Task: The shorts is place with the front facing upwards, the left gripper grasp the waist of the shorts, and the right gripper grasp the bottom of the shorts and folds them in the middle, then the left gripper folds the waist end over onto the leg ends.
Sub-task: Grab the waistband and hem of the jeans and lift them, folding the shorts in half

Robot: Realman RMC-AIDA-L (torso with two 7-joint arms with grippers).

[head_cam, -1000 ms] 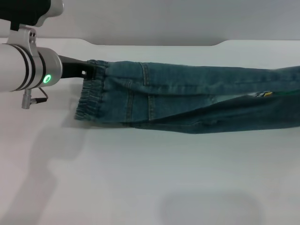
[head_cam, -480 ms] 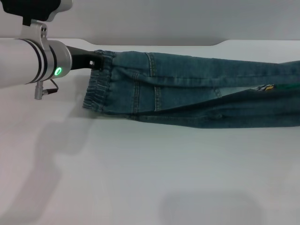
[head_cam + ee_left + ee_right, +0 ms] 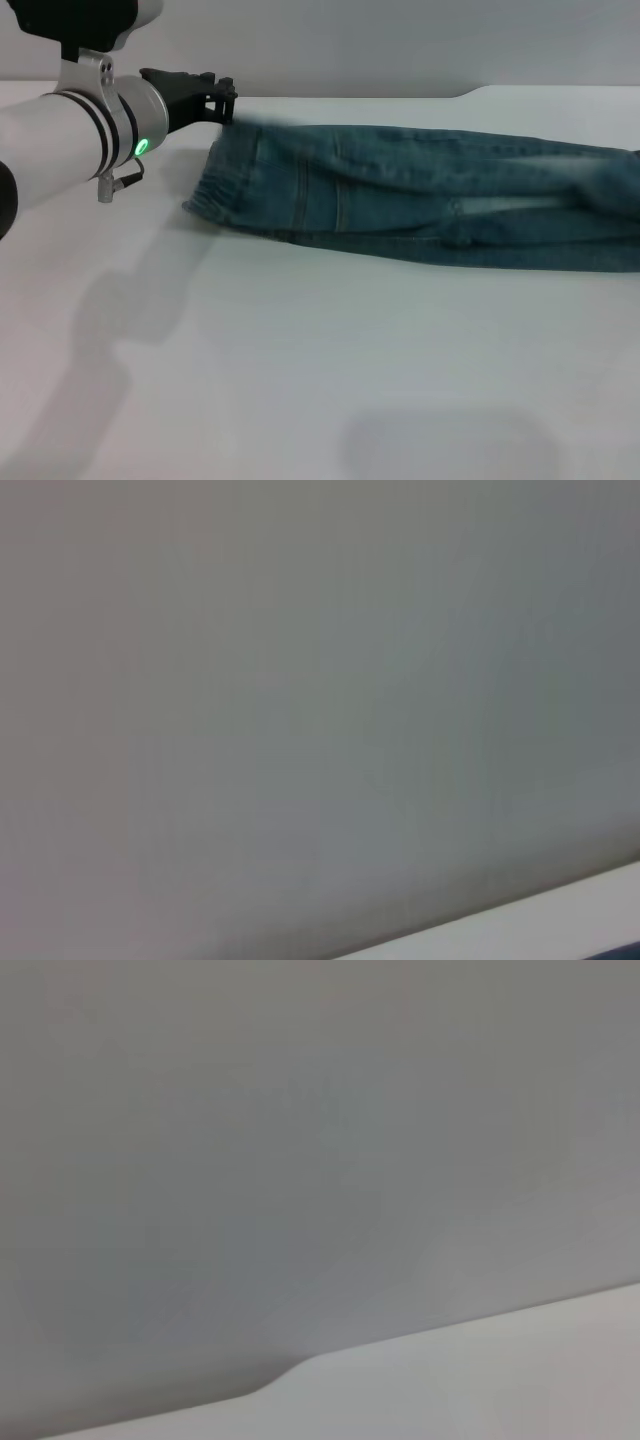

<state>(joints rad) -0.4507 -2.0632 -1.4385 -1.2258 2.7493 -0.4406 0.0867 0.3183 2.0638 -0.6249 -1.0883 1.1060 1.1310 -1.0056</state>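
One pair of shorts [image 3: 420,195] is laid folded lengthwise across the white table [image 3: 300,380], waistband toward the left. At the far left corner of the waistband, the left gripper [image 3: 222,100] is seen open, just off the denim. The right gripper is not seen.

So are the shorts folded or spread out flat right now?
Folded lengthwise: the shorts lie as one narrow band, layers overlapping along the near edge. The left end effector is at the waist corner.
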